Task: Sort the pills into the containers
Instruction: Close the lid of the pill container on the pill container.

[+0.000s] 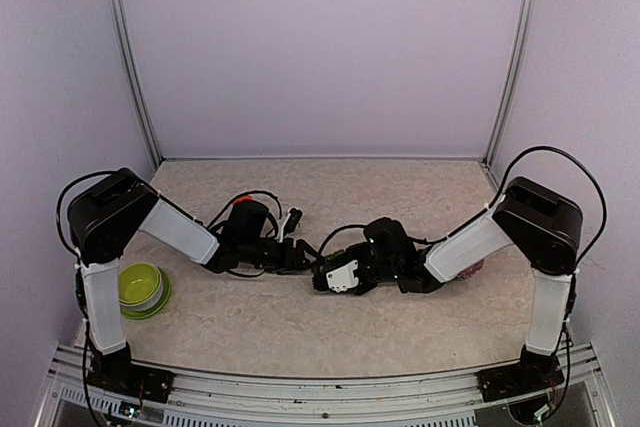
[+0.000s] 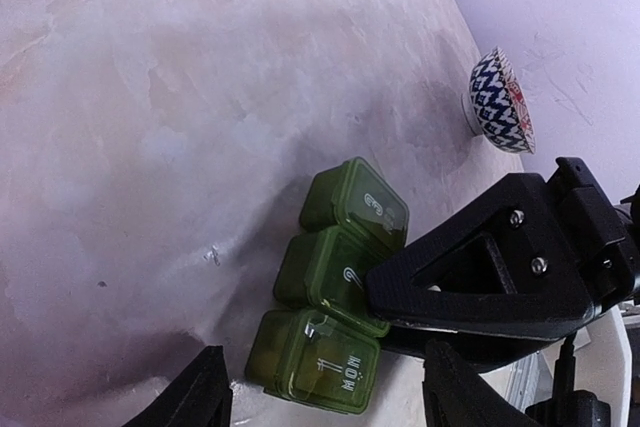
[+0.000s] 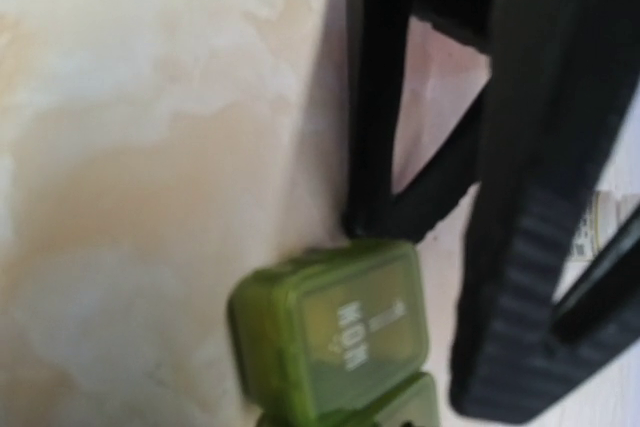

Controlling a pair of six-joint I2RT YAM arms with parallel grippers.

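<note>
Containers [image 2: 335, 317]: lids marked "1 MON", "2", "3"; "MON" also legible in right wrist view

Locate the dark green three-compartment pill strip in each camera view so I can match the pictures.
Left wrist: pill strip lower centre, running diagonally, MON lid nearest the bottom edge.
Right wrist: bottom centre, mainly the MON compartment showing.
Top external: not discernible; likely hidden mid-frame where the left tool and right tool meet.
Shared landmark: the MON lid, readable in both wrist views.
</note>
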